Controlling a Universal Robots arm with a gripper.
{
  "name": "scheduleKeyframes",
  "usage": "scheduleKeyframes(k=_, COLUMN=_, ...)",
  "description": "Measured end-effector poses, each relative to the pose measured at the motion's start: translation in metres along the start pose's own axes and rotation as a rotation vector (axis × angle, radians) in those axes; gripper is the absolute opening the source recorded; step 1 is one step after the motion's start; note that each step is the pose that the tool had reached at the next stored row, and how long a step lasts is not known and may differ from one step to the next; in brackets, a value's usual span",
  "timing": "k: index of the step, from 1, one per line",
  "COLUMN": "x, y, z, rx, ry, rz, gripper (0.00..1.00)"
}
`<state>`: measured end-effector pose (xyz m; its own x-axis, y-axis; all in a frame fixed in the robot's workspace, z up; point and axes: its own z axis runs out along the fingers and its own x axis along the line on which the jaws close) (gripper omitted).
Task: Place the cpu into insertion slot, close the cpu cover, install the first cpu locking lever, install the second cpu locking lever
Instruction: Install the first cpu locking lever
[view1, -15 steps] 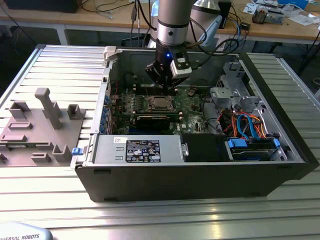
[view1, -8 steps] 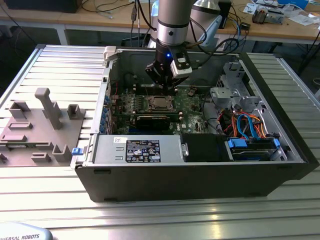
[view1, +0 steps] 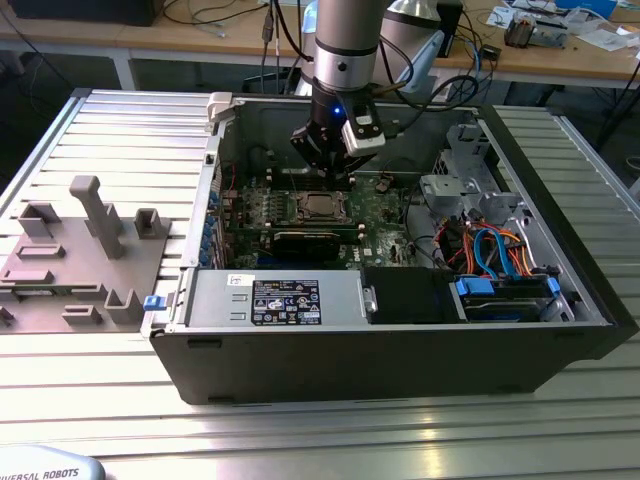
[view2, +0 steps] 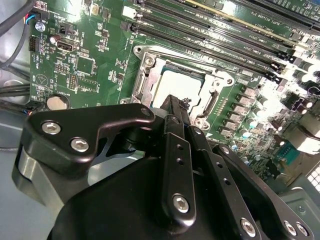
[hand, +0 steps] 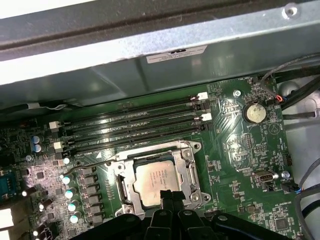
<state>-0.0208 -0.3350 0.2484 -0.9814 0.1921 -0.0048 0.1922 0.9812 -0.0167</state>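
We see the cpu (hand: 156, 181) seated in the insertion slot (hand: 192, 176) on the green motherboard (hand: 240, 150), with the cpu cover (view2: 145, 80) down around it. The gripper (view2: 176, 104) hangs just above the cpu's edge, fingers pressed together, holding nothing.

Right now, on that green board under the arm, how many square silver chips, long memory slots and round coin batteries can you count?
cpu: 1
memory slots: 8
coin battery: 1
Total: 10
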Motion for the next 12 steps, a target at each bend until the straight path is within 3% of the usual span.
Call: scheduleKeyframes(k=12, x=0.0, y=0.0, z=0.0, rx=-0.0001, ry=-0.0004, rz=-0.025, gripper=0.11)
